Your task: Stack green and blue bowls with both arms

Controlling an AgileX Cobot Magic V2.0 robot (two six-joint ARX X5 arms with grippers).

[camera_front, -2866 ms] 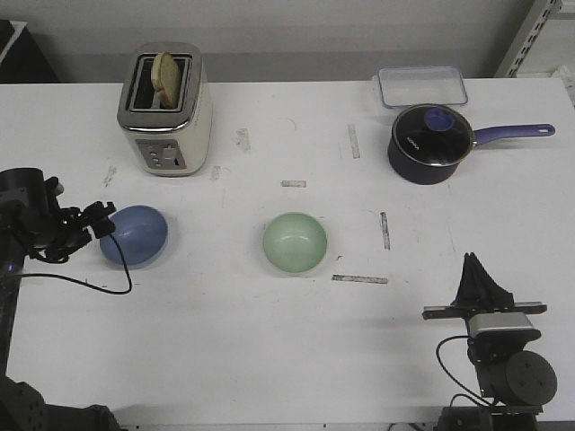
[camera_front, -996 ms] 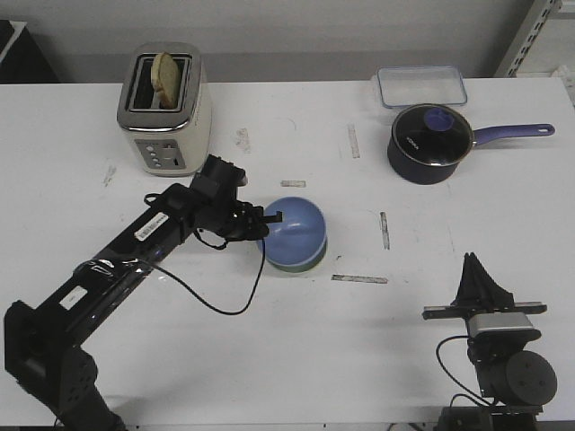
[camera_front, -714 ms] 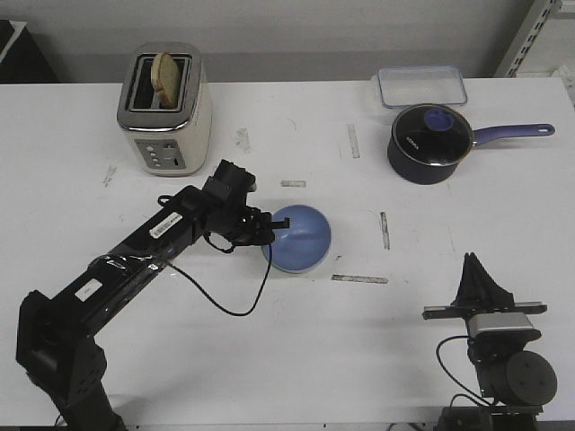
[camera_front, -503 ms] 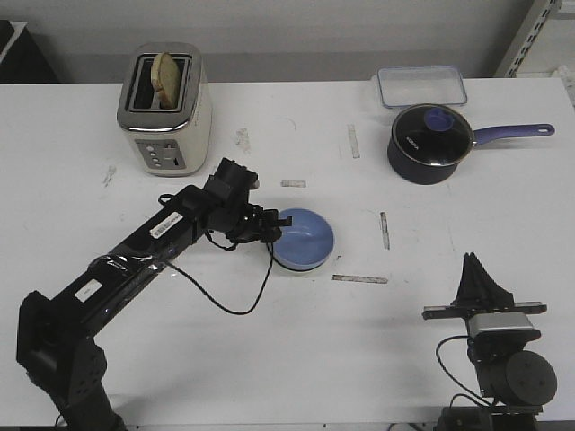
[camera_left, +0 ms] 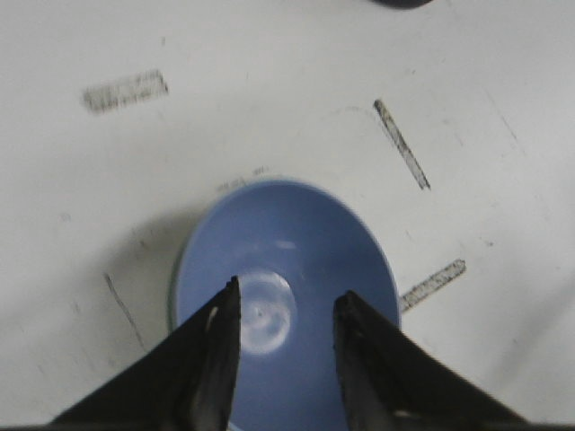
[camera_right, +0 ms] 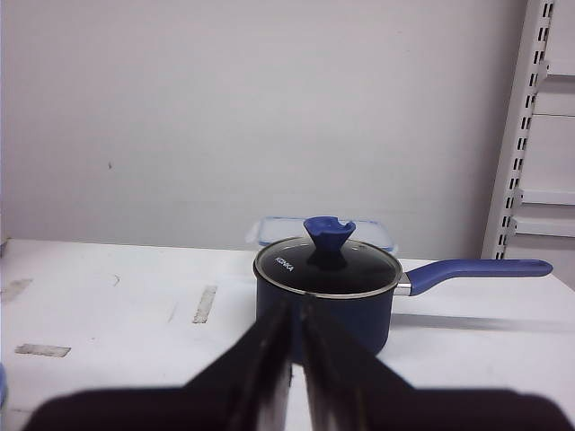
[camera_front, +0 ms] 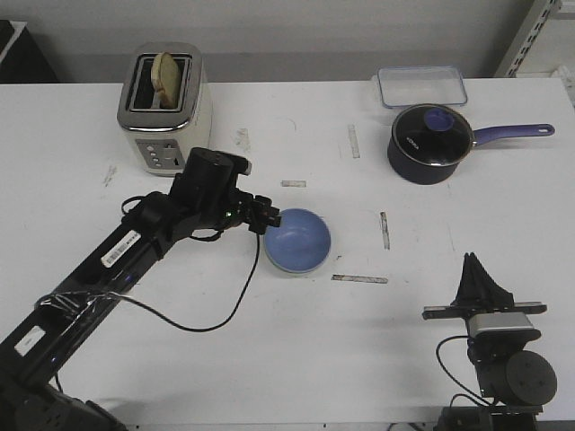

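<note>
A white worktop [camera_front: 296, 359], scuffed and marked with bits of tape, meets a plain grey wall [camera_front: 314, 27]. White slotted shelf rails [camera_right: 530, 135] stand beyond the right pincer [camera_right: 295, 377].

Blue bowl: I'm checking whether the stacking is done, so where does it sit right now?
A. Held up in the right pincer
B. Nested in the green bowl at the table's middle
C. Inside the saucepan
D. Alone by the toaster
B: the blue bowl rests mid-table, with a thin edge of the green bowl showing beneath it in the left wrist view.

Slim black jointed left arm [camera_front: 135, 242]; white labels; loose black cable [camera_front: 193, 319]
</note>
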